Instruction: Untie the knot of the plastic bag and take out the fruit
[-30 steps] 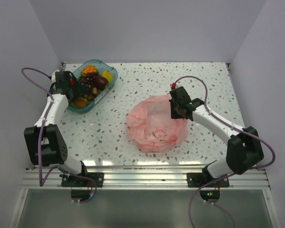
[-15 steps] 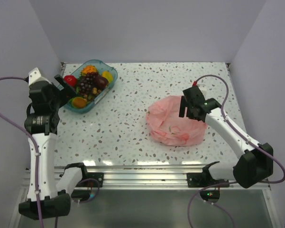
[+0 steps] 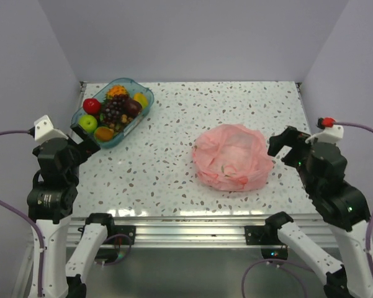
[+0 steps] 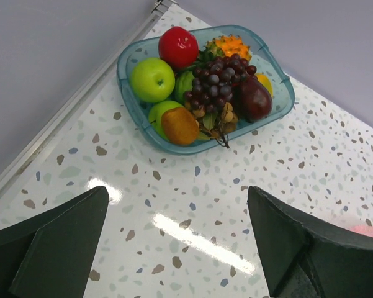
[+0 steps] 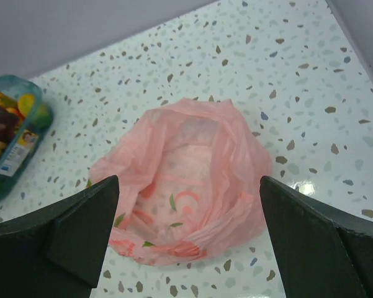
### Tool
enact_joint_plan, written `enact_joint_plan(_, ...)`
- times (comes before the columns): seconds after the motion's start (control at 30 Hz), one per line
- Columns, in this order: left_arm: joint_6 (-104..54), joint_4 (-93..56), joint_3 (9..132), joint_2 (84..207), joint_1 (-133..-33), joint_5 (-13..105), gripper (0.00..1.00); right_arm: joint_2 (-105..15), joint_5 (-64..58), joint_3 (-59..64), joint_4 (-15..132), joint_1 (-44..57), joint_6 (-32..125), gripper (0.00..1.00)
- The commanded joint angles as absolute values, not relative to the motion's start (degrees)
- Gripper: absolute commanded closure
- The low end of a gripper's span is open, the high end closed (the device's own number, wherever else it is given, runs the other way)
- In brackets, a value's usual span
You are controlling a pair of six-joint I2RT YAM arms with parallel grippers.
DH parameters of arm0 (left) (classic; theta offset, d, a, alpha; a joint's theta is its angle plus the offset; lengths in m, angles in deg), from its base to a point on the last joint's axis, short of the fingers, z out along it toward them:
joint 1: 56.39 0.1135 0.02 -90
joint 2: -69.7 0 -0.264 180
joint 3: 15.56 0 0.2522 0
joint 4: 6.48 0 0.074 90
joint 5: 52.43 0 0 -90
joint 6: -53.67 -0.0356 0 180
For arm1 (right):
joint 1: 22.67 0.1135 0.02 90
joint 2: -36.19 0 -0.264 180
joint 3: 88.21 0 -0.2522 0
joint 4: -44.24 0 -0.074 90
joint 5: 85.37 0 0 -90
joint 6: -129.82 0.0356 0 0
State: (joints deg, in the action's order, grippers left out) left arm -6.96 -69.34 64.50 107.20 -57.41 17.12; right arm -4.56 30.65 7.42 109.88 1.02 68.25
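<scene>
Withdrawn since a second ago, both arms are held nearer than the blue tray, with left gripper and right gripper spread wide and nothing gripped. Well right of that tray, the plastic bag is left slack, crinkled, translucent pink, mouth open, no knot made out. Inside the tray glossy, rounded fruit is heaped; emptying is judged done, only parking remaining.

Bright, even light from overhead – shadows soft and faint. Glare patches on the table near its front edge, also in both wrist views. The left fingers dark, a bit soft, prob. out of focus – right wrist view blurred too, most plainly at its left edge.
</scene>
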Motion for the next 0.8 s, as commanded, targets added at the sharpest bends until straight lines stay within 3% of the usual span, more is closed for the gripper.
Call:
enact_joint_plan(0.0, -5.4, -72.71, 62.36, 104.17, -58.85, 13.66, 0.0, 0.75, 31.53, 8.76, 109.07, 1.07, 66.02, 0.01)
enact_joint_plan(0.37, -8.29, -74.73, 58.58, 90.27, -60.35, 14.89, 0.0, 20.0, 28.8, 17.28, 107.13, 1.15, 58.72, 0.01)
enact_joint_plan(0.77, -12.08, -75.35, 52.79, 76.13, -61.23, 19.38, 0.0, 28.63, 26.87, 23.26, 105.2, 1.15, 56.26, 0.01)
